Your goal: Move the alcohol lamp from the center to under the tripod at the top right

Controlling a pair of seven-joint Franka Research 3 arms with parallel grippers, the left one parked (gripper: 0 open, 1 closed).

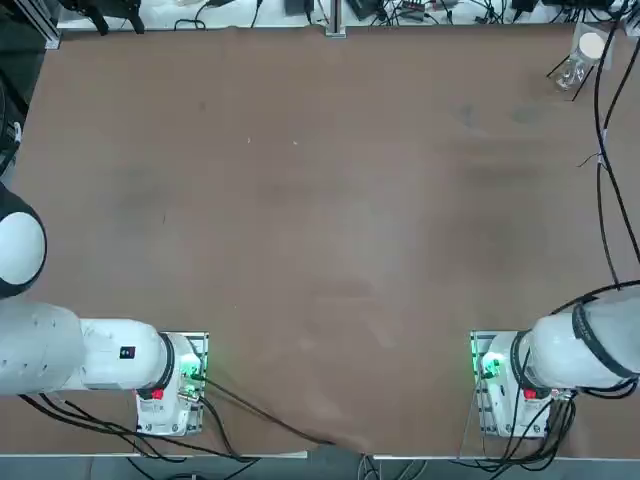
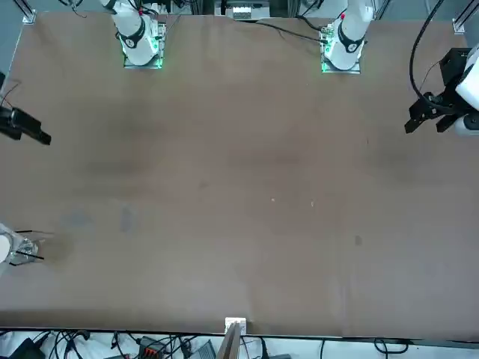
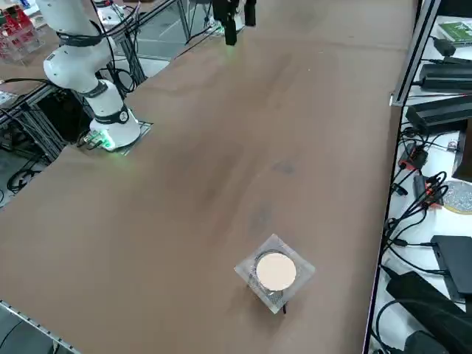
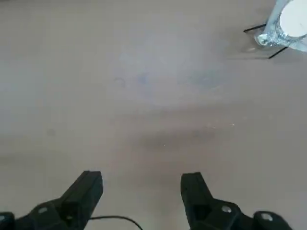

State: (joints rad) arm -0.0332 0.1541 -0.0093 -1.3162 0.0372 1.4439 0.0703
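The tripod (image 1: 591, 45) stands at the table's far right corner, thin dark legs under a round white disc (image 3: 276, 271) on a square of wire mesh. The alcohol lamp (image 1: 570, 75), a small clear glass vessel, sits under it between the legs. It also shows in the right wrist view as the lamp (image 4: 269, 38) below the tripod (image 4: 293, 19), and at the left edge of the front view as the lamp (image 2: 26, 250). My right gripper (image 4: 141, 191) hovers open and empty above bare table, well short of the tripod.
Black cables (image 1: 605, 170) hang along the table's right side. Power supplies and more cables (image 3: 442, 110) lie on the bench beyond the table's far edge. The right arm's base (image 1: 505, 385) is bolted at the near edge.
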